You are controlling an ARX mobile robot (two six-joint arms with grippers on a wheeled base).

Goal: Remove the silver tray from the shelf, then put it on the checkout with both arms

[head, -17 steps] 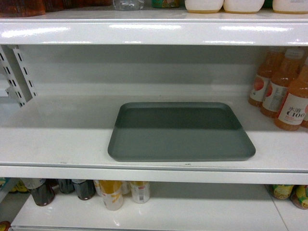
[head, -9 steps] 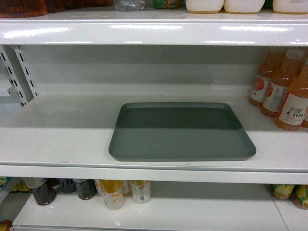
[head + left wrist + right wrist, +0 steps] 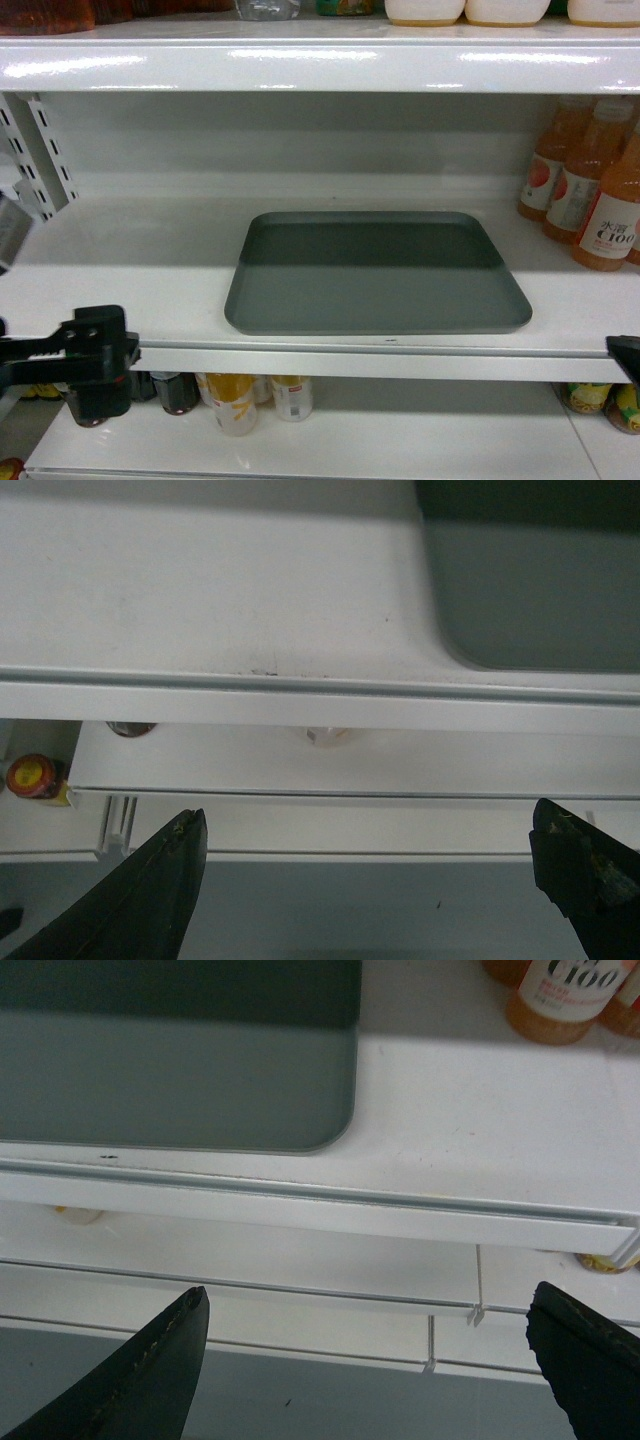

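Grey-green and matte, the tray (image 3: 377,273) is lying flat on the shelf (image 3: 120,290) in the head view, its near edge just behind the shelf's front lip, with nothing touching it. Orange juice bottles (image 3: 590,190) are standing at the far right of the same board, apart from the tray. The left arm (image 3: 70,360) is showing at the near left, below the lip, and only a black corner of the right arm (image 3: 625,355) is peeking in at the near right; from this view I cannot tell how either set of fingers is standing.

From the left wrist, the left gripper (image 3: 385,890) is hanging with its two black fingers spread wide and nothing between them, below and in front of the shelf lip. The tray's near left corner is sitting up at the far right of this view, well apart from the fingers.

From the right wrist, the right gripper (image 3: 365,1370) is likewise gaping and empty, below the lip, with the tray's near right corner lying up near the middle.

By my reading, nothing of the task is done yet: both arms are only getting into position, and the grasp on both sides, the lift off the shelf and the carry to the checkout, which is showing in no view, are all still to come.
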